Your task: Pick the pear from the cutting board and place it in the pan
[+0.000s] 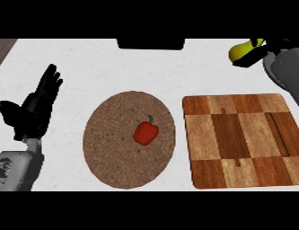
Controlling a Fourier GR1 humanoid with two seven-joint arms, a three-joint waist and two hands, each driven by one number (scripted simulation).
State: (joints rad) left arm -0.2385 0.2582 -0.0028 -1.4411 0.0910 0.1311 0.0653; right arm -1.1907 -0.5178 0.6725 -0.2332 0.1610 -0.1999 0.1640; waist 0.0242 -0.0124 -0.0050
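1. Lying nearest, the wooden cutting board (238, 139) sits on the white table (112, 63), just right of a round brown plate (112, 152) bearing a red pepper (146, 132).
2. At left, the left robot hand (36, 108) rests released, fingers up.
3. Beyond the board's far right corner, the right robot hand (252, 59) is grasping the yellow pear (239, 50).
4. Farthest, a dark object (150, 43) meets the edge.

The right hand (257, 57) curls round the yellow-green pear (239, 52) at the far right, beyond the checkered cutting board (241, 139). Just left of the board, a red bell pepper (146, 133) lies on a brown round plate (112, 152). The left hand (36, 108) rests open at the left of the white tabletop (79, 63), fingers up. A dark object (150, 43) sits at the far edge.
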